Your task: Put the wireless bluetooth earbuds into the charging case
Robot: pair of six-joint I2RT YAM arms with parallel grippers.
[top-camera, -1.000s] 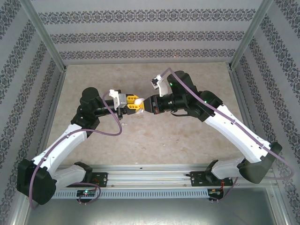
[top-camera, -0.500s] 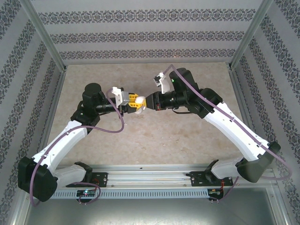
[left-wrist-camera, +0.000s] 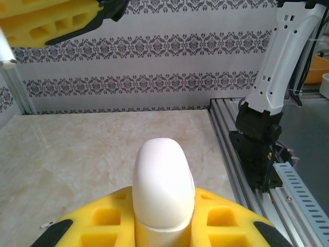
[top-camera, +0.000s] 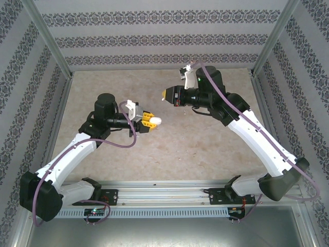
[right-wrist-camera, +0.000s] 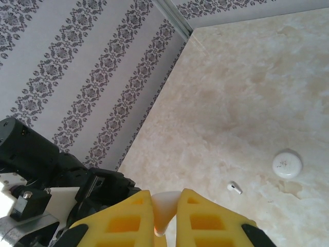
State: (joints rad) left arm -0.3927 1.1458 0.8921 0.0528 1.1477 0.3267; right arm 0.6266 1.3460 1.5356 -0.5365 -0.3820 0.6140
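A: Pulling apart, aren't they? Nearest us, the left claw [top-camera: 150,120] is clamping the charging case [left-wrist-camera: 163,185], fingers closing tight on its base, lid seemingly shut.

B: Yes. The right claw [top-camera: 165,95], touching that case a second ago, is now backing off toward the far right, fingers nearly together, pinching a tiny white piece [right-wrist-camera: 163,208], probably an earbud.

A: So nothing is going in yet, I'm guessing.

B: Agreed. A loose earbud [right-wrist-camera: 235,188] is lying on the worktop [top-camera: 195,149] near a flat round disc [right-wrist-camera: 287,163].

A: Any writing?

B: Faint marks are showing on the disc, too small to read.
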